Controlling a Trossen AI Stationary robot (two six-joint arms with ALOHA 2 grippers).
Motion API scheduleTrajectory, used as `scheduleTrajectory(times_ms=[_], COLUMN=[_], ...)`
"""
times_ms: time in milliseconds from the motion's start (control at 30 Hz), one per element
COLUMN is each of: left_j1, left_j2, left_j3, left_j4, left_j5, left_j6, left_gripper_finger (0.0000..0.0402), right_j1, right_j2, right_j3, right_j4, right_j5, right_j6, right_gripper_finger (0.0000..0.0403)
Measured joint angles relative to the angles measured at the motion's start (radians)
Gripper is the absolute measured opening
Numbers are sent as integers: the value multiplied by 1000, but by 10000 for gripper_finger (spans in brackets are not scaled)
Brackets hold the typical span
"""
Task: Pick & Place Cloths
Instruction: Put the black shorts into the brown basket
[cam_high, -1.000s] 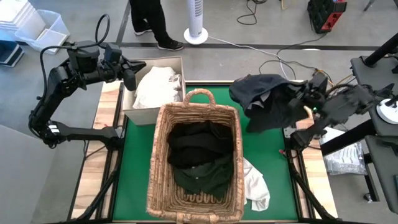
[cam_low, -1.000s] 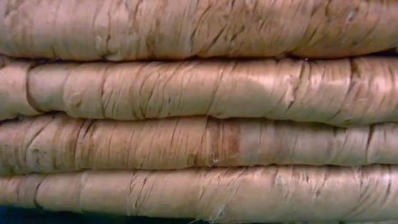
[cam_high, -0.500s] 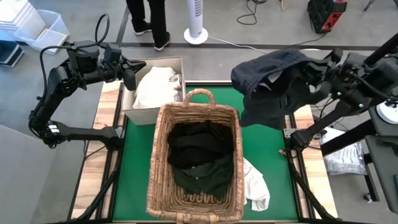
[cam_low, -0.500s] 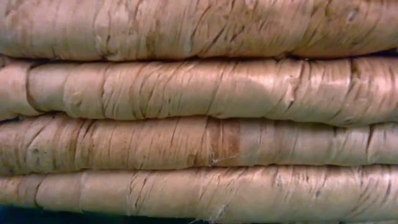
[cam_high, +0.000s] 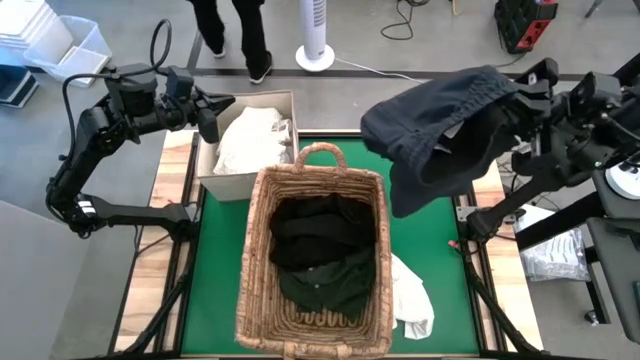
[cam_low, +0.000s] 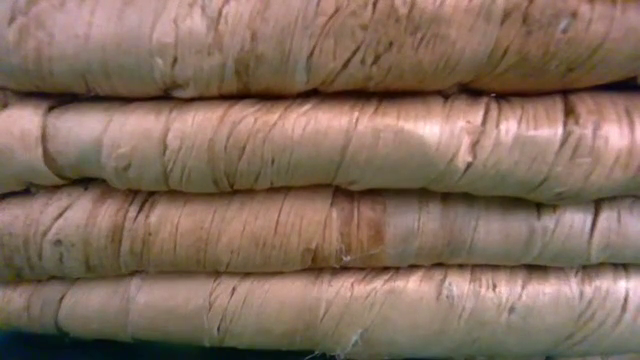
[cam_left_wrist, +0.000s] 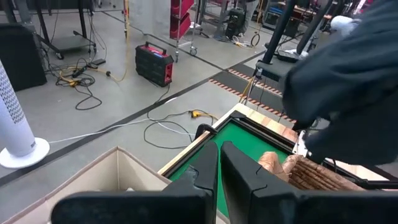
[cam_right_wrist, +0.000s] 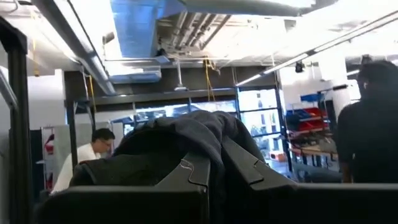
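Green mat (cam_high: 440, 255) covers the desk beneath the wicker basket (cam_high: 262, 262). My right gripper (cam_high: 516, 100), jaws clamped shut on a dark garment (cam_high: 440, 135), holds it aloft over the desk's far right corner; its long axis runs across the desk, loose end drooping toward the basket. My left gripper (cam_high: 212, 115), jaws closed and empty, waits above the cardboard box (cam_high: 215, 185) of white cloths (cam_high: 252, 138).

Grey floor (cam_high: 420, 50), white fan (cam_high: 316, 40), red toolbox (cam_left_wrist: 154, 62)
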Motion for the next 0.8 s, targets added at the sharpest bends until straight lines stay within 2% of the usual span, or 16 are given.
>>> scheduleTrajectory(times_ms=[433,633,800], left_j1=[0,0,0], left_j2=[0,0,0], left_j3=[0,0,1], left_j4=[7,8,15], left_j5=[0,0,0], left_j6=[3,11,11], left_gripper_finger=[0,0,0], right_j1=[0,0,0], right_j2=[231,311,350], right_j3=[314,422,448], right_j4=[1,1,2], right_j5=[-148,-154,-154], right_j6=[-82,-86,-6], right_gripper_finger=[12,12,12])
